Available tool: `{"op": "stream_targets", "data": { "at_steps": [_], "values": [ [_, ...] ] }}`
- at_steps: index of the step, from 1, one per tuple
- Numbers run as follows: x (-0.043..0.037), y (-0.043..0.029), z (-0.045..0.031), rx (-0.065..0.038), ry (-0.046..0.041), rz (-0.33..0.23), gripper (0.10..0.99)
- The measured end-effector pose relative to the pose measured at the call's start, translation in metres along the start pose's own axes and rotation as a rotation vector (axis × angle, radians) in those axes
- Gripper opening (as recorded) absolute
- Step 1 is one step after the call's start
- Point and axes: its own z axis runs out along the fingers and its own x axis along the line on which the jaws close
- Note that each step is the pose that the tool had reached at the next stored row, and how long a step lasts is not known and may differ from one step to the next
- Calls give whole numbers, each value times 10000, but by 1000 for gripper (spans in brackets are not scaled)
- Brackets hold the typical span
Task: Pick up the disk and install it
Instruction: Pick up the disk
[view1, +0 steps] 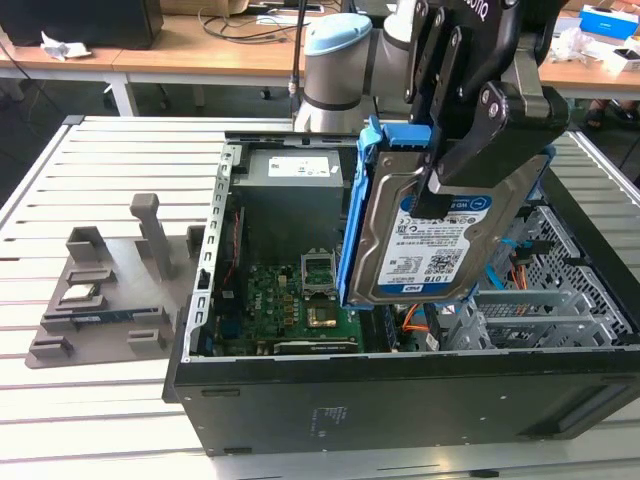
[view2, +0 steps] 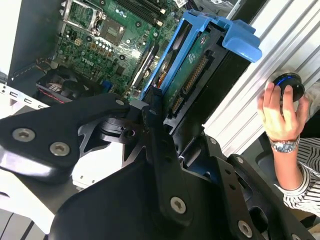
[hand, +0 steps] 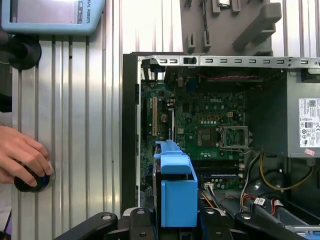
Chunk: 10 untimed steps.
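The gripper (view1: 440, 200) clamps the disk (view1: 388, 215) upright over the open computer case (view1: 400, 410); a finger (view1: 433, 190) hides the 12 o'clock edge of its barcode label (view1: 430, 258).

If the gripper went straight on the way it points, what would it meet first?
The gripper, jaws shut on the disk, points down into the computer case. The disk's lower edge would likely meet the orange cables beside the motherboard first; depth is unclear.

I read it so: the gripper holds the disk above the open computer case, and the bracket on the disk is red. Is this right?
Only the colour is wrong: the bracket is blue, as the exterior view shows. The gripper does hold the disk above the open computer case.
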Motion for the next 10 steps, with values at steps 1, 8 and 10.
{"op": "stream_targets", "data": {
  "at_steps": [1,8,10],
  "values": [
    [0,0,1,-1,3,1,365],
    [-1,-45,0,0,17,1,365],
    [-1,-80,-2,-1,17,0,365]
  ]
}}
